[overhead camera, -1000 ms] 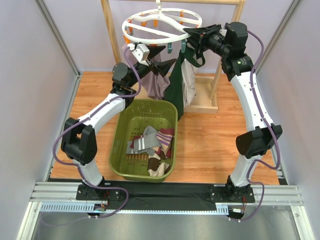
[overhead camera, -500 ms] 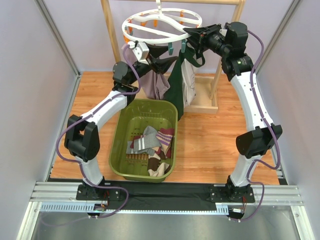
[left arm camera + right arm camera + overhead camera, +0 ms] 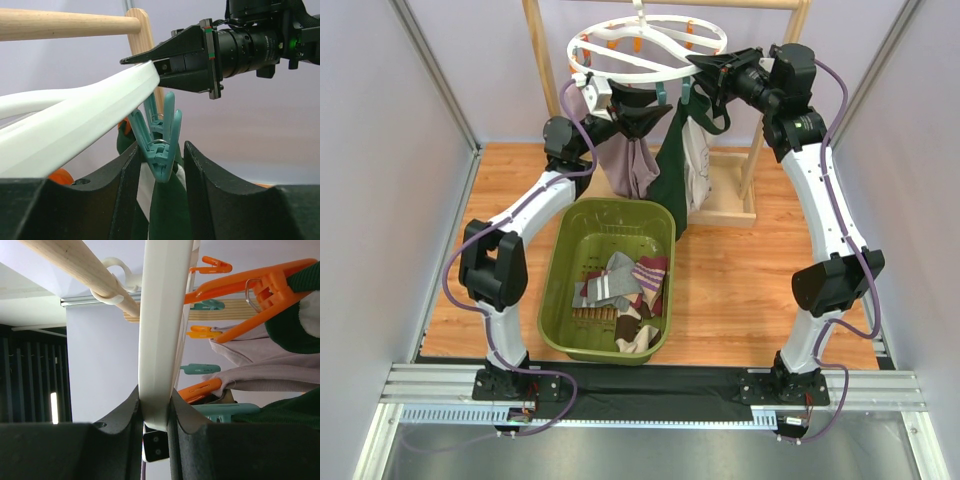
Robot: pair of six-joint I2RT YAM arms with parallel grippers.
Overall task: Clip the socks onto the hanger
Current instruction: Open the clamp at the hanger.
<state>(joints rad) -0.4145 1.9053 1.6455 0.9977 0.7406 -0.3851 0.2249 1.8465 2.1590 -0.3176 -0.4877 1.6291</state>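
My right end effector (image 3: pixel 155 410) is closed on the rim of the hanger (image 3: pixel 162 315), hung from the wooden rail (image 3: pixel 80 270), while my left end effector (image 3: pixel 160 165), parted and empty, straddles a teal clip (image 3: pixel 161 145), which I judge needs a square squeeze next.

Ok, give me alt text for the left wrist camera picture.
A teal clip hangs from the white hanger between the left pincer's two black fingers, a dark green cloth below it. The right pincer grips the hanger's rim, under a wooden rail.
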